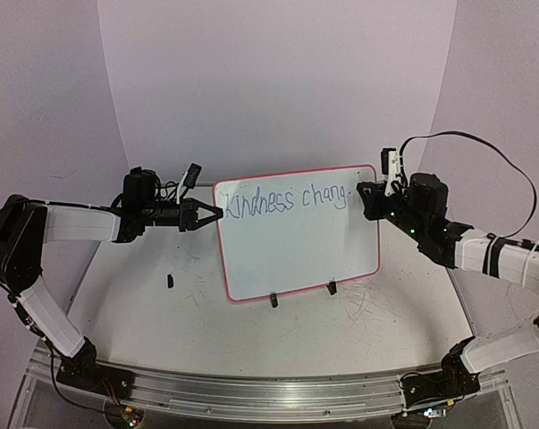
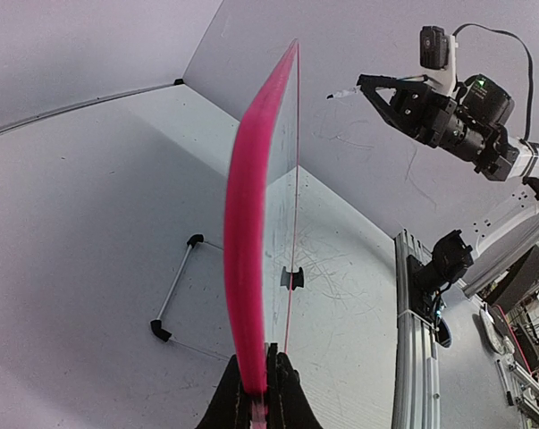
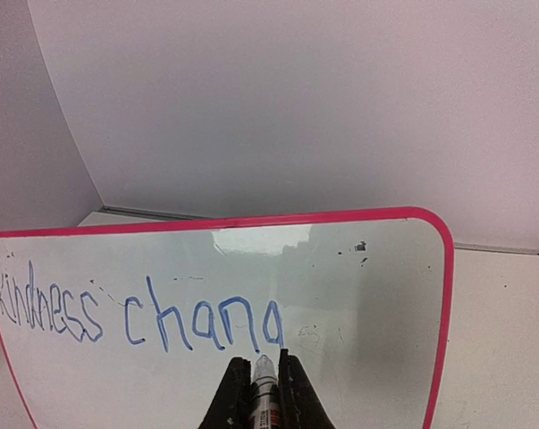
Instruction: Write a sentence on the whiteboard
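Note:
The whiteboard point(image 1: 296, 241), glossy white with a pink-red frame, stands upright on two black clip feet at the table's middle. Blue handwriting point(image 1: 287, 201) on its top line reads "Kindness chang". My left gripper point(image 1: 206, 214) is shut on the board's left edge; in the left wrist view the pink frame point(image 2: 247, 268) runs edge-on between its jaws point(image 2: 260, 393). My right gripper point(image 1: 367, 198) is at the board's upper right, shut on a marker point(image 3: 265, 402). The marker's tip sits at the last blue letter point(image 3: 273, 326) in the right wrist view.
A small black object point(image 1: 170, 281) lies on the tabletop left of the board. A thin wire stand with black ends point(image 2: 175, 290) lies behind the board. The scuffed tabletop point(image 1: 341, 331) carries grey scratch marks. An aluminium rail point(image 1: 269, 393) runs along the near edge.

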Action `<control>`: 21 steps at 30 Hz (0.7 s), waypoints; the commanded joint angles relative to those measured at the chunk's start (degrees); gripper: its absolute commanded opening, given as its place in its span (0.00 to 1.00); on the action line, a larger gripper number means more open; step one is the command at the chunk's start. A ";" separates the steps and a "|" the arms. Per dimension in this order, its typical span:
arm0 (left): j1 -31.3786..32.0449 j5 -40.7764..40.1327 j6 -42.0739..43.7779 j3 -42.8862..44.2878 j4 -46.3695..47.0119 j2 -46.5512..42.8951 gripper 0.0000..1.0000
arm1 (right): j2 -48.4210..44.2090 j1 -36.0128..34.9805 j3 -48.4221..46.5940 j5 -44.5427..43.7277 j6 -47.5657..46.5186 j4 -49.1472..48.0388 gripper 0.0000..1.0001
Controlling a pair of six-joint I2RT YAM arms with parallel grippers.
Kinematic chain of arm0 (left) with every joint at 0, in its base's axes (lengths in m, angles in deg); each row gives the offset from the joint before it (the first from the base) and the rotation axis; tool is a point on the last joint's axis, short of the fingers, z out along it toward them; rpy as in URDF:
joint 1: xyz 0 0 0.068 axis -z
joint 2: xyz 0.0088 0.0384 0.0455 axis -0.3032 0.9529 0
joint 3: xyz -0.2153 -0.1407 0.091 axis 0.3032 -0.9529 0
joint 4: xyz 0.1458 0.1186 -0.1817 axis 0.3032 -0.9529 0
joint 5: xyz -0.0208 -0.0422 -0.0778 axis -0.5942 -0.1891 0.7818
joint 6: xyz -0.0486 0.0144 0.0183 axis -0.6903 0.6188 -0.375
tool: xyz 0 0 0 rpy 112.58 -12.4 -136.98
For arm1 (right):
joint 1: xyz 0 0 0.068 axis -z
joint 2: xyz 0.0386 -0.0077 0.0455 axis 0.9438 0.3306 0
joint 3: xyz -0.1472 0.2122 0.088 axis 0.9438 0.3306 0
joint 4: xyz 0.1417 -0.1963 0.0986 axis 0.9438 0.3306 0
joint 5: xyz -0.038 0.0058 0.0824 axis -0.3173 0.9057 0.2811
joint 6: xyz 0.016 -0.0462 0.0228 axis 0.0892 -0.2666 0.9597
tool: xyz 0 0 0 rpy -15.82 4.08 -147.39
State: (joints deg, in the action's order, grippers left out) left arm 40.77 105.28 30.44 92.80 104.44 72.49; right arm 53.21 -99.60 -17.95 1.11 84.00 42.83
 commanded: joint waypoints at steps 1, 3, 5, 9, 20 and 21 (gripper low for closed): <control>0.72 -1.84 4.60 0.52 0.43 -0.87 0.00 | 0.89 0.11 -2.07 -0.62 -0.05 -1.26 0.00; 0.77 -1.99 4.67 0.46 0.35 -0.97 0.00 | 1.14 0.16 -2.22 0.05 0.29 -1.27 0.00; 0.74 -2.03 4.76 0.47 0.25 -1.11 0.00 | 1.15 0.25 -2.43 0.52 0.46 -1.27 0.00; 0.74 -1.88 4.69 0.61 0.11 -0.91 0.00 | 1.46 0.98 -2.67 1.30 0.90 -1.27 0.00; 0.77 -1.85 4.68 0.83 -0.02 -0.71 0.00 | 2.38 2.49 -3.33 1.57 2.40 -1.68 0.00; 0.78 -1.80 4.68 0.86 -0.05 -0.68 0.00 | 2.38 2.67 -3.29 1.57 2.69 -1.88 0.00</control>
State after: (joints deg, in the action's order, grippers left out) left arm 40.77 105.29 30.64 92.83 104.04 72.49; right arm 55.56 -97.63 -18.53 2.31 85.41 42.84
